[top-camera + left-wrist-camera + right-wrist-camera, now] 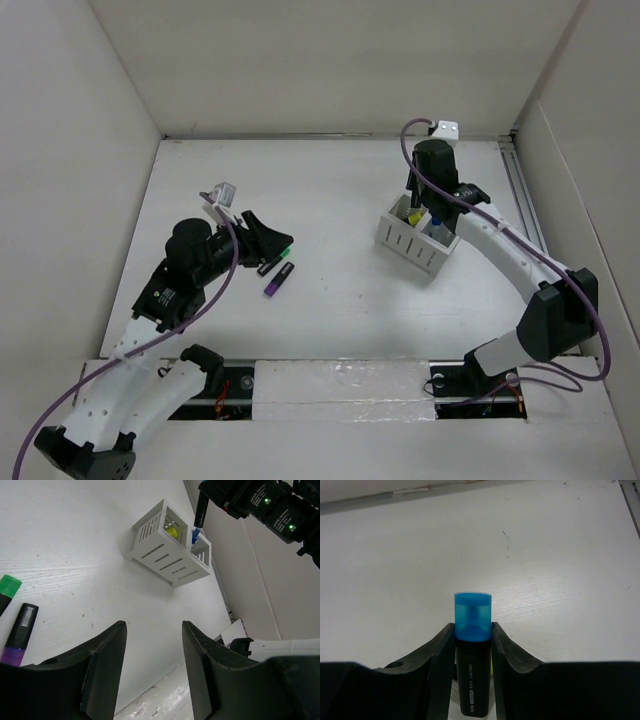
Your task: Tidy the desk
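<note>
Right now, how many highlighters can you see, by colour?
Blue highlighter: 1, in right gripper
Purple highlighter: 1
Green highlighter: 1
Yellow highlighter: 1, in holder, mostly hidden
Total: 4

White shells over black joints on both: the left arm [150, 350] shows a row of small holes [95, 405] in its lower link and a small label [162, 296] on its black motor, and the right arm [520, 270] has green lights [266, 501] glowing on its dark housing. A purple cable [598, 330] loops along each, a little white camera block [446, 129] caps each wrist, and the fingers [105, 665] are matte black, smooth and curved.
</note>
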